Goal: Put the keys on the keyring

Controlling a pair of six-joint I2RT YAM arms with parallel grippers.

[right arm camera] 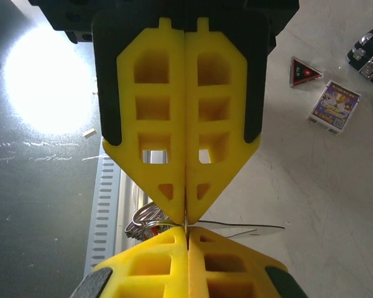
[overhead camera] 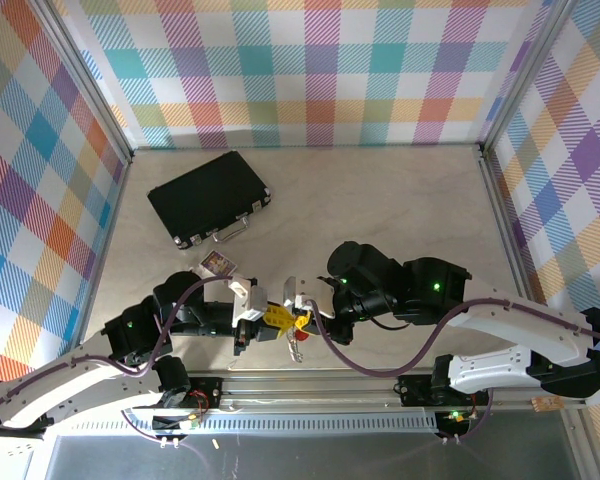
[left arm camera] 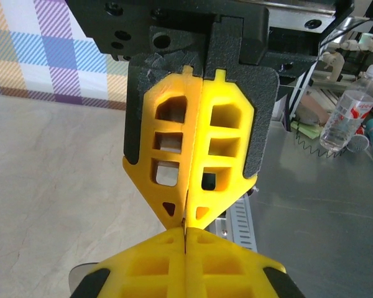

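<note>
Right gripper [right arm camera: 186, 225], pressed together on the thin wire of the keyring [right arm camera: 148, 222] high above the table; left gripper [left arm camera: 185, 225] clamped tip-to-tip opposite, contents unclear; red key [overhead camera: 297, 343] hanging just below them, liable to drop should either pinch slip.

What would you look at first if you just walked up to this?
Two bright yellow claws meet tip to tip high above the table, the left claw shut and the right claw seemingly pinching the silvery keyring. A black case lies at the far left. Rainbow plaid walls wrap three sides of the table.
</note>
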